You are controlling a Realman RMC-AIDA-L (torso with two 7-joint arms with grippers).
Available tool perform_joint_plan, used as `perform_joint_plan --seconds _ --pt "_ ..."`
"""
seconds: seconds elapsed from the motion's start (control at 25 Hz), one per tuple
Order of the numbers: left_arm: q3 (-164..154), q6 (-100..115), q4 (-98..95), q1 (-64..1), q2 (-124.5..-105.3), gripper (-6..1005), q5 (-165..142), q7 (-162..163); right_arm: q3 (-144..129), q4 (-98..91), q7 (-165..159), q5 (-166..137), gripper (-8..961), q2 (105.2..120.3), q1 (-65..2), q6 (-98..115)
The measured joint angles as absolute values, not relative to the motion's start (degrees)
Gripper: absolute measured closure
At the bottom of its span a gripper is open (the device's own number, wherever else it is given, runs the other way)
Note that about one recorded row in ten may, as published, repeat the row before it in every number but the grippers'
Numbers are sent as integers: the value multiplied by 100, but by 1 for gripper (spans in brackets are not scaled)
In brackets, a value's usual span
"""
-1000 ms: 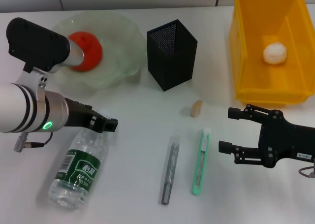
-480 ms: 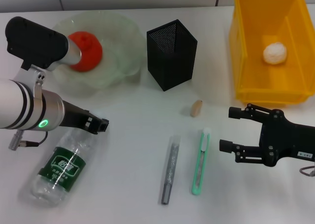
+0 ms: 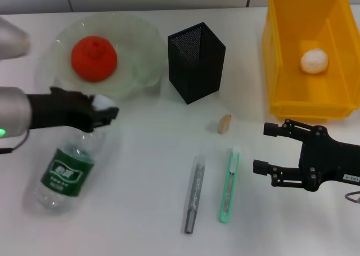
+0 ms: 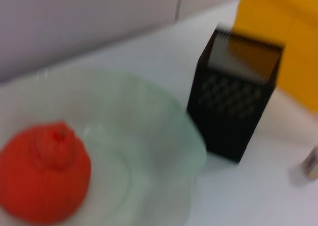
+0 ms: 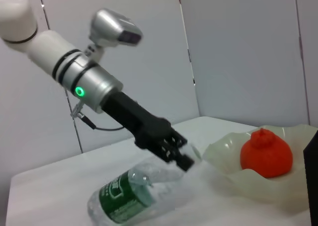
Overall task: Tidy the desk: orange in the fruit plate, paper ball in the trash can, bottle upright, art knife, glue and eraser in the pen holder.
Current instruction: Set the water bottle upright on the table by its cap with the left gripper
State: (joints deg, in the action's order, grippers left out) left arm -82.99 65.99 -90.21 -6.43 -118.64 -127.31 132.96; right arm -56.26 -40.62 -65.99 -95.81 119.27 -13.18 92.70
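Clamped at its neck in the matt black left gripper, the bottle is clear, glossy plastic with a green printed label. Just beyond that gripper, the fruit plate looks like translucent pale green glass or plastic with a wavy, shiny rim, and the orange in it has a dull, dimpled skin. The pen holder is matt black mesh. Near the matt black right gripper, the trash can is smooth yellow plastic holding a crumpled white paper ball.

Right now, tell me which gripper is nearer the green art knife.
Right. The right gripper hovers just beside the green art knife, jaws open. The left gripper is far across the desk, clamped on the bottle neck.
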Motion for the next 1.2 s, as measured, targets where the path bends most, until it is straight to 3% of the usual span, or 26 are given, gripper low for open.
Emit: perform_joint_plan --seconds 0.36,0.64,1.2 --pt "-7476 6685 -8376 -42 -11863 555 -10448 10243 -5635 -4123 -6738 -9580 107 11918 -1346 9272" --pt "-6126 7842 -6670 -299 -11857 555 -8840 8391 -5659 -4146 -6857 -9580 108 11924 -1414 9273" --pt "-5664 8443 -6123 -524 -11862 555 -8727 7962 -5669 -4228 -6898 -9580 109 11927 -1433 9279"
